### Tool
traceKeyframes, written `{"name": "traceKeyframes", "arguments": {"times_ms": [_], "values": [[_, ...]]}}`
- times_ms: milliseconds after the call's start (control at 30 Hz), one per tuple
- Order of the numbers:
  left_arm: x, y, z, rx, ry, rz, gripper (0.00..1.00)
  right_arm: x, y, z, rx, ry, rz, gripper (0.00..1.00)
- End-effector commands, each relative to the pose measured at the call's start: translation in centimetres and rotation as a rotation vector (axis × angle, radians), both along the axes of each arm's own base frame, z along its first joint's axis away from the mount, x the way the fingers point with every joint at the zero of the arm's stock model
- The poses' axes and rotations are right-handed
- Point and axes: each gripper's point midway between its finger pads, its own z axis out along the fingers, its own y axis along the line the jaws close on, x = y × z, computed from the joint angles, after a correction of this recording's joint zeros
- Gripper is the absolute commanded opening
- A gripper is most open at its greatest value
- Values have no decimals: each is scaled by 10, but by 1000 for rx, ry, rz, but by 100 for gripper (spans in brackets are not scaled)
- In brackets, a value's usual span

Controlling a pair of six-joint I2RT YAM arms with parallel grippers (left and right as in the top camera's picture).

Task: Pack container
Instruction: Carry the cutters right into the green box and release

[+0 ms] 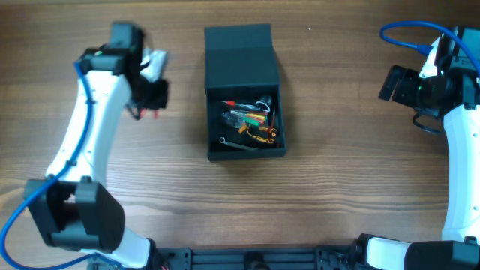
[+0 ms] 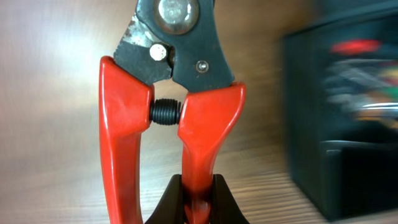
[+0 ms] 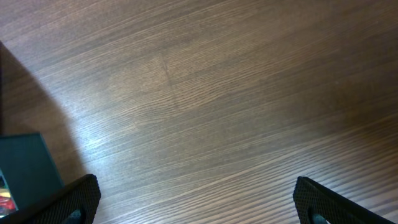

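Observation:
The container (image 1: pixel 247 153), a dark teal-grey box, sits mid-table with its flap lid (image 1: pixel 240 54) folded back. Several small hand tools (image 1: pixel 251 120) with orange, green and red parts lie inside. My left gripper (image 1: pixel 154 94) hovers left of the box, shut on one handle of a pair of red-handled cutters (image 2: pixel 199 134). The cutters' other red handle hangs free, and their dark metal head (image 2: pixel 174 37) points away from the camera. The container (image 2: pixel 348 124) shows blurred at the right of the left wrist view. My right gripper (image 1: pixel 394 82) is far right of the box, open (image 3: pixel 199 205) over bare wood.
The wooden tabletop (image 3: pixel 217 93) spreads around the box. A corner of the container (image 3: pixel 25 168) shows at the lower left of the right wrist view. Both arm bases (image 1: pixel 75 217) stand along the front edge.

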Motion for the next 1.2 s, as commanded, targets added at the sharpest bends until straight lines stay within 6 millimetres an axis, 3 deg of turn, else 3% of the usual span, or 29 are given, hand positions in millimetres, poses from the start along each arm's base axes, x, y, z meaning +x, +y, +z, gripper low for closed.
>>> {"name": "traceKeyframes", "arguments": {"times_ms": [0,133,233,367,533,833,1167], "values": [[6,-73,55,5,-180,-348,4,-1,-3,-3,-16,12,4,100],[-11,-127,59,67,-234,-728,4,-1,-3,-3,-16,13,4,100],[-28,-150,55,95,-230,-909,4,-1,-3,-3,-16,13,4,100],[-55,-163,46,54,-148,-999,4,-1,-3,-3,-15,13,4,100],[-78,-157,20,-4,-30,-1050,4,-1,-3,-3,-16,13,4,100],[-90,-145,-45,6,51,-1091,4,-1,-3,-3,-15,15,4,100],[-81,-151,-61,6,24,-1092,4,-1,-3,-4,-14,16,4,100]]}}
